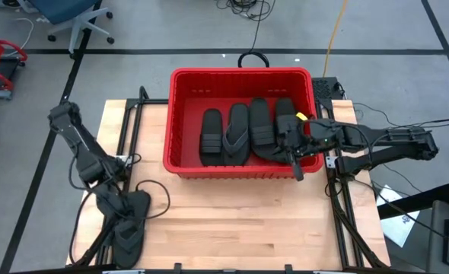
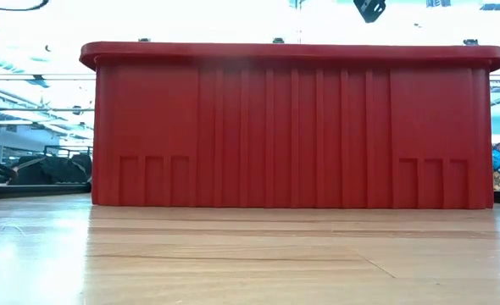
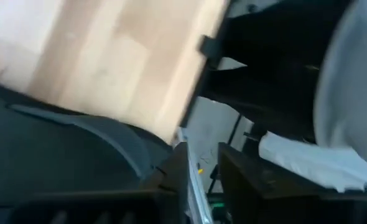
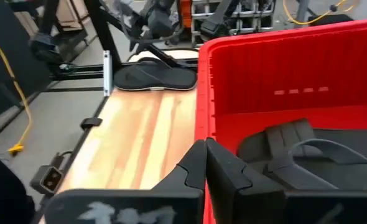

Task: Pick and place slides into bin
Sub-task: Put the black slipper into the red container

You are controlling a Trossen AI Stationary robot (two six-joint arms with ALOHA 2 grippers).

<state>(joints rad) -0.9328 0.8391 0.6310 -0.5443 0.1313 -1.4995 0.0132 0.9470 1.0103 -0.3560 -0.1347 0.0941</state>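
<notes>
While the red bin (image 1: 180, 114) sits at the middle back of the wooden counter (image 1: 240, 213), 4 black slides (image 1: 247, 129) lie side by side on its floor. The right end effector (image 1: 294, 156) hangs over the bin's right front corner, its fingers pressed together and holding nothing, just beside the rightmost slide. At the counter's front left corner, the left end effector (image 1: 125, 221) hangs over a loose slide (image 1: 137, 205) that lies flat there; its fingers are slightly spread, not pinching that slide. This slide is well apart from the bin.
</notes>
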